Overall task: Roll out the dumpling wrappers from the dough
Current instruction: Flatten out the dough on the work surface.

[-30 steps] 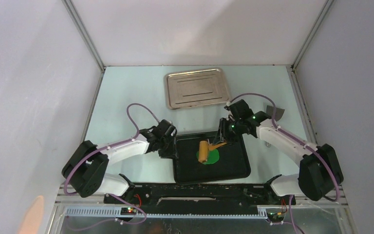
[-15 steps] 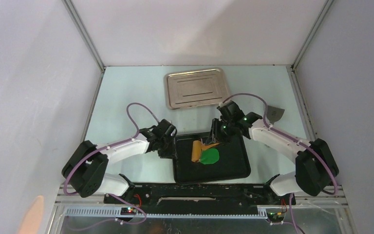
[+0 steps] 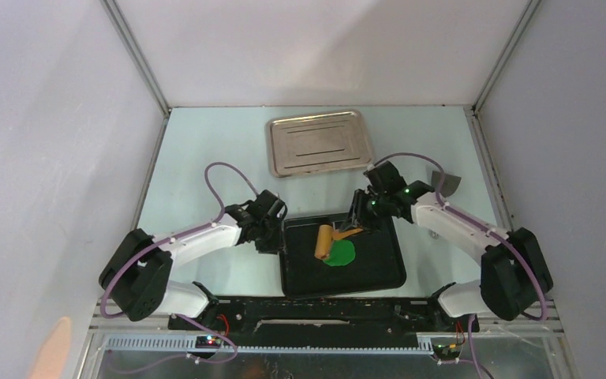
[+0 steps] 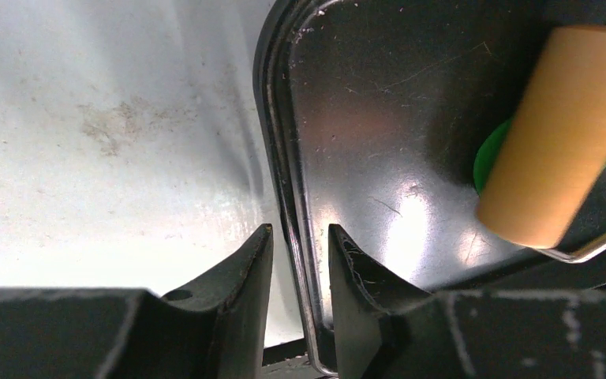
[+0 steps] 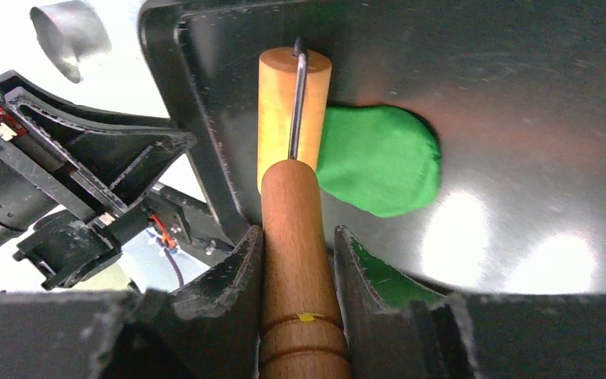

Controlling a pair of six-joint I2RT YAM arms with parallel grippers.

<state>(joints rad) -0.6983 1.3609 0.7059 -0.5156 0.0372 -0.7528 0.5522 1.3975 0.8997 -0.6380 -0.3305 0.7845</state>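
The dough (image 3: 339, 253) is a flattened bright green oval on the black tray (image 3: 379, 272). A tan wooden roller (image 3: 323, 241) lies over the dough's left edge. My right gripper (image 3: 360, 223) is shut on the roller's handle (image 5: 296, 213), and the roller head (image 5: 293, 103) covers part of the dough (image 5: 383, 158). At the tray's left side, my left gripper (image 3: 278, 237) is shut on the rim, with one finger on each side of the rim (image 4: 288, 213). The roller (image 4: 560, 134) and a sliver of dough (image 4: 489, 154) show at the right of the left wrist view. The dumpling wrapper is the dough being rolled out.
A steel baking tray (image 3: 319, 142) lies at the back of the table. A grey metal piece (image 3: 447, 183) sits on the table behind the right arm. A small metal ring (image 5: 67, 28) lies beyond the black tray's corner. White walls enclose the table on three sides.
The roller moved left off the middle of the dough, then came back a little to the right. More of the dough now shows. The left gripper has stayed on the tray rim.
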